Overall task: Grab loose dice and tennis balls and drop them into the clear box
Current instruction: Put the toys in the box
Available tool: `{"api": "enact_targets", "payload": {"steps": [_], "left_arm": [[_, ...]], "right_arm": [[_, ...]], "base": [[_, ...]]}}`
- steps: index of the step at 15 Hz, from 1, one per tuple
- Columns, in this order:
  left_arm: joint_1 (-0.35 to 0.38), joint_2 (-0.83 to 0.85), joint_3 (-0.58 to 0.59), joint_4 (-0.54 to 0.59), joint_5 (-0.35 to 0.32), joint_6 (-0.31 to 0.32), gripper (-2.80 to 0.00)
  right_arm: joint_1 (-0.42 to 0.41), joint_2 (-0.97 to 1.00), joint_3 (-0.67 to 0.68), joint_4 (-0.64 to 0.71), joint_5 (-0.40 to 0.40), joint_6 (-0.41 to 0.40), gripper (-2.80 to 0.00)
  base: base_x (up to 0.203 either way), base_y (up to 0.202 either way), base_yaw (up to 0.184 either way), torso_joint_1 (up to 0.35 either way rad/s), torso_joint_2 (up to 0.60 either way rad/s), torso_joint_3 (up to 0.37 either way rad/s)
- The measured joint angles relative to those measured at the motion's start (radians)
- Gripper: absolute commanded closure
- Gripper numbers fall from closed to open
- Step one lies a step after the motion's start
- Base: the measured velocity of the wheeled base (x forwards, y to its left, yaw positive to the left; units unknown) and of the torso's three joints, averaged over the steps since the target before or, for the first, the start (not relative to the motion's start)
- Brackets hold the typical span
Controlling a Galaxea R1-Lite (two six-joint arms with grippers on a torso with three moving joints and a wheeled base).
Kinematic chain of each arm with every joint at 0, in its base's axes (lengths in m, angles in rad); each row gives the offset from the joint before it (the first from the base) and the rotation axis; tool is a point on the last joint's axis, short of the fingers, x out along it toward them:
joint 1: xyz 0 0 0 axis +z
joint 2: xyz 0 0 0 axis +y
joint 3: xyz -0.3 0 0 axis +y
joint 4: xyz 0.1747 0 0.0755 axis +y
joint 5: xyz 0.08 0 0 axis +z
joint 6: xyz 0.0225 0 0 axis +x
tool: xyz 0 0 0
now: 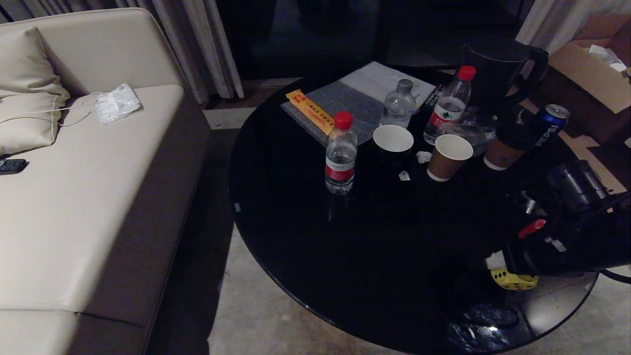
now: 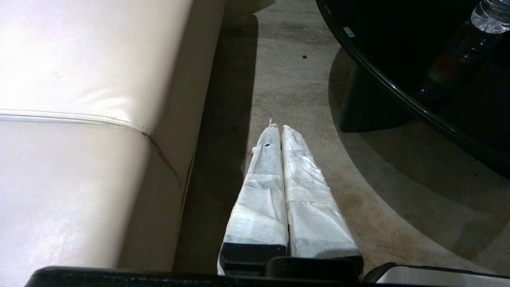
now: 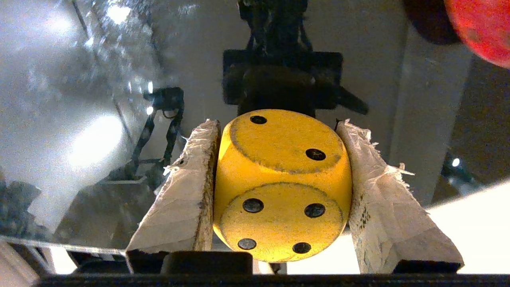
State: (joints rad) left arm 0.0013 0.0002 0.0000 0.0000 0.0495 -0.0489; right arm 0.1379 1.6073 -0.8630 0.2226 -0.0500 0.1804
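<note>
Beside the sofa (image 2: 79,119), the left pincer (image 2: 277,127) hangs clenched and empty above the floor; at the round black desk's (image 1: 305,246) near right edge, the right pincer (image 3: 279,125) is grasping the yellow die (image 3: 281,183) between frayed, paper-wrapped fingers (image 3: 187,191) — on rounded faces that could slip loose when lifted, sending it off the rim.

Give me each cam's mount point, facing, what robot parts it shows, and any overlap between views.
Head: mounted high, looks forward and down at the round black glossy table; right arm shows at the right edge.
Left wrist: behind the shut left pincer, facing floor between the beige leather sofa and the table.
Right wrist: behind the right pincer, closed on the yellow rounded die.
Shared: head and right wrist both show the die; head and left wrist share sofa and table.
</note>
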Motion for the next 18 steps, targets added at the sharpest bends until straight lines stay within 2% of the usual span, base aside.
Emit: {"api": "enact_targets", "payload": {"steps": [7,10,15,18], "left_arm": [[0.000,0.000,0.000,0.000,0.000,0.000,0.00],[0.000,0.000,0.000,0.000,0.000,0.000,0.00],[0.000,0.000,0.000,0.000,0.000,0.000,0.00],[0.000,0.000,0.000,0.000,0.001,0.000,0.00]], "right_arm": [[-0.012,-0.280,0.135,0.008,0.000,-0.044,0.00],[-0.019,-0.481,0.260,0.007,0.001,-0.050,0.00],[-0.034,-0.884,0.510,0.007,-0.001,-0.009,0.00],[-0.056,-1.105,0.623,0.005,-0.019,-0.018,0.00]], "base": [[0.000,0.000,0.000,0.000,0.00,0.000],[0.000,0.000,0.000,0.000,0.00,0.000],[0.000,0.000,0.000,0.000,0.00,0.000],[0.000,0.000,0.000,0.000,0.00,0.000]]}}
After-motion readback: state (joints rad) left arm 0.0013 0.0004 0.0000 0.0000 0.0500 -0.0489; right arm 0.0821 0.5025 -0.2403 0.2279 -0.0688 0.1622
